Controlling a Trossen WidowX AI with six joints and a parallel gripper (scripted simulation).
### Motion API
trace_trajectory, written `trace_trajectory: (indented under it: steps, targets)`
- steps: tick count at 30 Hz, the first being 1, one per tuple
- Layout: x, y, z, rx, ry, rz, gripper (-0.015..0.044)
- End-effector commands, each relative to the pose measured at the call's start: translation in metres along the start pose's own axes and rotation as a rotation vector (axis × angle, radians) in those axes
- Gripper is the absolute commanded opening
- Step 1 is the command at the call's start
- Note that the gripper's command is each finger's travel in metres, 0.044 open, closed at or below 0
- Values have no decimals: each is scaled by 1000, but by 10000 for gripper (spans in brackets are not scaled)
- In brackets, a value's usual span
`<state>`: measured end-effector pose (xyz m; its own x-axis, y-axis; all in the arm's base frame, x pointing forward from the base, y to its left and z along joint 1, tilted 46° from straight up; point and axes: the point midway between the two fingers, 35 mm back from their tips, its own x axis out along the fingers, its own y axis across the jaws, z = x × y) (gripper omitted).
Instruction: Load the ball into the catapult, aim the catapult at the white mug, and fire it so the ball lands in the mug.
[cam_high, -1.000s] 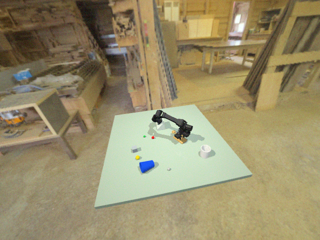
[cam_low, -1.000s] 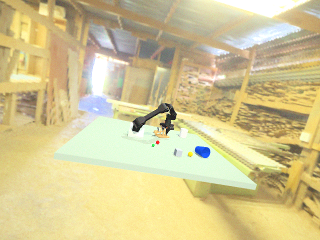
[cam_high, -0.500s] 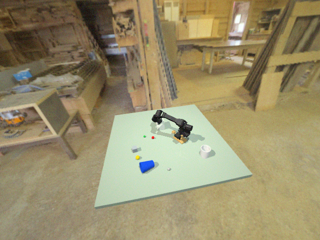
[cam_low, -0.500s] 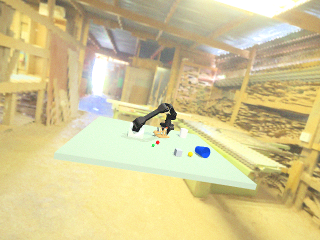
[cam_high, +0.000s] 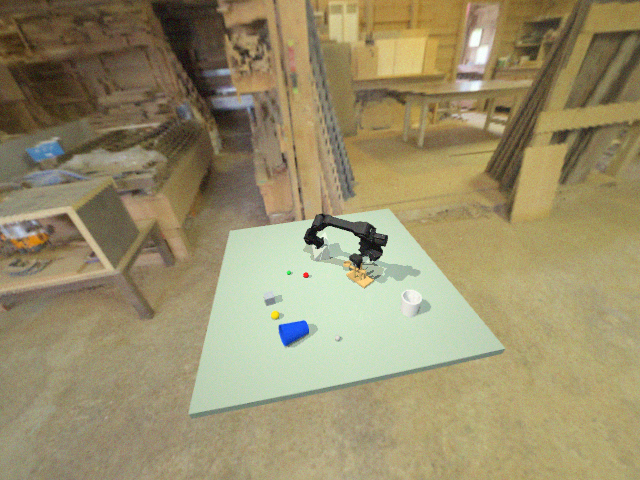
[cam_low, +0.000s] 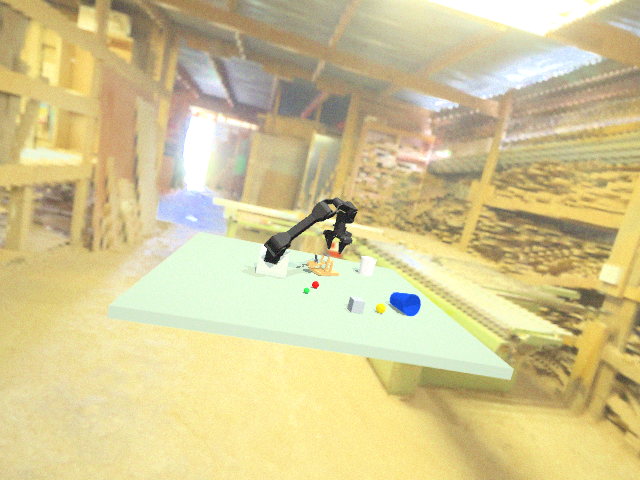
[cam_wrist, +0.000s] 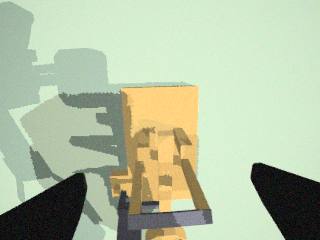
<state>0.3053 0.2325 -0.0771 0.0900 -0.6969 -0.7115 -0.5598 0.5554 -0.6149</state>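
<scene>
The wooden catapult (cam_high: 361, 280) (cam_low: 329, 273) (cam_wrist: 165, 107) stands on the table. In the wrist view its dark crossbar lies toward the bottom, and its cup end is cut off by the bottom edge, so whether a ball sits in it is hidden. My gripper (cam_low: 334, 250) (cam_wrist: 169, 172) is wide open and empty above the catapult, one finger to each side. The white mug (cam_high: 410, 305) (cam_low: 367, 266) stands upright, apart from the catapult. A red ball (cam_high: 306, 275) (cam_low: 315, 284), a green ball (cam_high: 288, 272) (cam_low: 306, 290), a yellow ball (cam_high: 275, 315) (cam_low: 381, 308) and a small whitish ball (cam_high: 338, 338) lie on the table.
A blue cup (cam_high: 293, 333) (cam_low: 404, 303) lies on its side near the yellow ball. A grey cube (cam_high: 269, 298) (cam_low: 356, 304) sits on the other side of that ball. The pale green table (cam_high: 248, 377) (cam_low: 217, 304) bears everything; its front edge is beyond the blue cup.
</scene>
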Motion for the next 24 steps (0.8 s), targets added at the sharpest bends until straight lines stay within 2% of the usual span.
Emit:
trace_trajectory:
  steps: [1, 5, 8, 9, 13, 14, 24]
  targets:
    - [-6, -1, 0, -13, -1, 0, 440]
    - [-51, 1, -5, -81, -37, -2, 440]
    - [-54, 1, -6, -85, -39, -2, 440]
    - [-37, -3, -4, -57, -23, -4, 414]
    - [-36, -54, -18, 12, -27, 10, 309]
    - [-35, -68, -24, 33, -28, 13, 300]
    - [-3, -184, -117, 253, -23, 21, 300]
